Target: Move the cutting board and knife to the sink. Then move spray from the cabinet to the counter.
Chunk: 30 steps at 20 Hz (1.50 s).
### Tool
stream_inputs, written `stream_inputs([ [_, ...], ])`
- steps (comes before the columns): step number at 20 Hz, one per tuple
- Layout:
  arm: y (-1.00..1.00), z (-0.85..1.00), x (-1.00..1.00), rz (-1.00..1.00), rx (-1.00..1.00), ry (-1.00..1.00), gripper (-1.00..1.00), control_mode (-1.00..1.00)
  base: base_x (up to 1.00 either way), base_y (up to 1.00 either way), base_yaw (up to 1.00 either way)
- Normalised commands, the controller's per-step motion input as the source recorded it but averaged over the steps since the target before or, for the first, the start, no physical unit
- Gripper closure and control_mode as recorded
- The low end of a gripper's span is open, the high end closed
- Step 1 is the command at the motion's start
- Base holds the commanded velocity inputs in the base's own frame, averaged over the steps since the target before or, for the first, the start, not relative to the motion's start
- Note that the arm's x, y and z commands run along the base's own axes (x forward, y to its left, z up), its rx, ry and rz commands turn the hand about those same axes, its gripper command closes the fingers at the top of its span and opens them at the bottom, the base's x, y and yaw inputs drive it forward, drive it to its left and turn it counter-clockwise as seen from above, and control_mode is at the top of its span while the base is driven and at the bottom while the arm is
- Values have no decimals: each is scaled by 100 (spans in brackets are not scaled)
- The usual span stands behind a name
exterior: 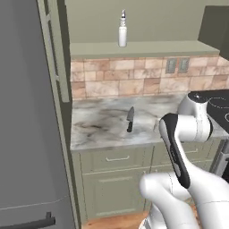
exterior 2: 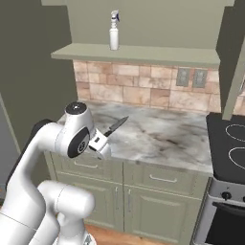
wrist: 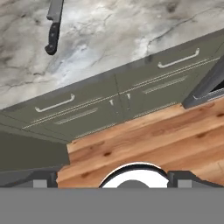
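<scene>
**op_remote:** Parked in front of the counter [exterior: 103, 120] right now. The knife [exterior: 130, 119] is lying flat on the marble, about mid-depth, blade pointing toward the tile backsplash [exterior: 134, 80], handle toward the front edge. Bare marble on every side of it, so plenty of room to come at it. From the hand view the knife [wrist: 53, 27] sits up in the top-left corner and the cam is mostly looking down over the counter's front lip, the green drawers [wrist: 118, 105] and the wood floor [wrist: 166, 135].

**kitchen_lurker:** What's boxing you in? And what are the fingers doing?

**op_remote:** The jaws stand spread wide and nothing is between them; the gripper [wrist: 112, 181] tips just peek up at the bottom of the hand view. On the left the tall grey fridge [exterior: 27, 112] runs right up against the counter's end, so that side is a wall. On the right is the black stovetop [exterior 2: 229, 143], flush with the counter's other end. The spray [exterior 2: 114, 31] stands upright on the open cabinet [exterior 2: 139, 52] shelf above the backsplash, well above the knife. In the right base view my own hand covers the knife's handle, only the blade [exterior 2: 116, 125] pokes out. Can't tell where the cutting board is.
</scene>
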Motion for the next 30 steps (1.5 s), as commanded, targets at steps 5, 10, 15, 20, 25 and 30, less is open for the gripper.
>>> stream_inputs([
  [5, 0, 0, 0, 0, 0, 0, -100, 100, 71, 20, -10],
  [10, 0, 0, 0, 0, 0, 0, -100, 100, 60, 19, -2],
  [15, 0, 0, 0, 0, 0, 0, -100, 100, 47, 14, 0],
  [20, 0, 0, 0, 0, 0, 0, -100, 100, 21, 10, 0],
  [25, 0, 0, 0, 0, 0, 0, -100, 100, 0, 0, 0],
  [30, 0, 0, 0, 0, 0, 0, -100, 100, 0, 0, 0],
])
